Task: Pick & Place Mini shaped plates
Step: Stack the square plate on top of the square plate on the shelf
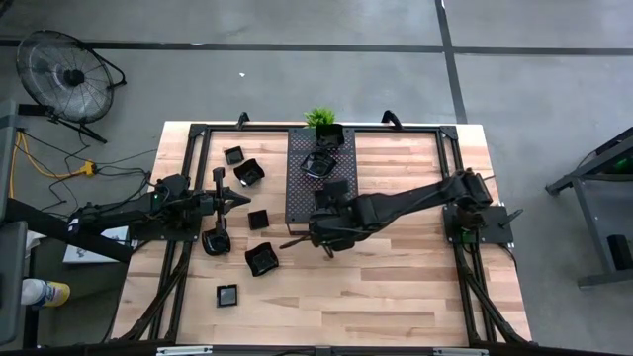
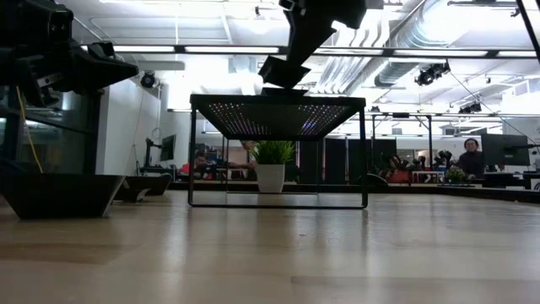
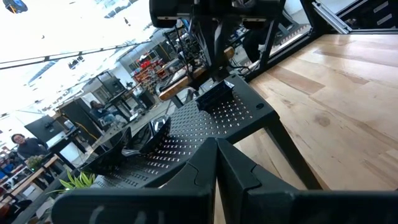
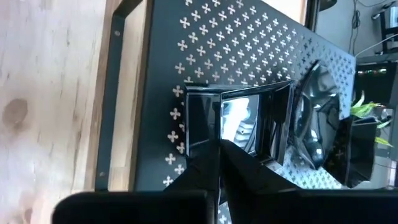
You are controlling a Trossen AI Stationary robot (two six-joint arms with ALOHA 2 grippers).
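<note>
Right claw (image 1: 318, 210): poised over the near end of the perforated tray, fingers drawn together on the rim of a square mini plate (image 4: 239, 124); in the low view that plate (image 2: 283, 70) hangs tilted just above the tray top, and whether a corner touches it cannot be told.
Left claw (image 1: 243, 199): closed on nothing, hovering over the tabletop left of the tray, pointed toward it.
Perforated tray (image 1: 302, 188): a dark raised rack on thin legs, running lengthwise down the middle of the tabletop from the far edge.
Plates on the tray: a wavy-rimmed dish (image 1: 318, 163) sits near the tray's far end, with a square one (image 1: 329, 135) beyond it beside the plant; the right wrist view shows the wavy dish (image 4: 317, 118) just past the held plate.
Plates on the tabletop: several more lie scattered left of the tray, among them one at the far left (image 1: 233, 155), one just beside it (image 1: 248, 173), one close to the tray (image 1: 258, 219), a larger one nearer the front (image 1: 262, 260) and one toward the front edge (image 1: 227, 294).
Green plant (image 1: 319, 118): in a white pot at the tabletop's far edge, at the head of the tray.
Tabletop (image 1: 396, 287): pale wood, framed in black rails.
Background: a person (image 2: 471, 156) stands across the room behind the tabletop.
</note>
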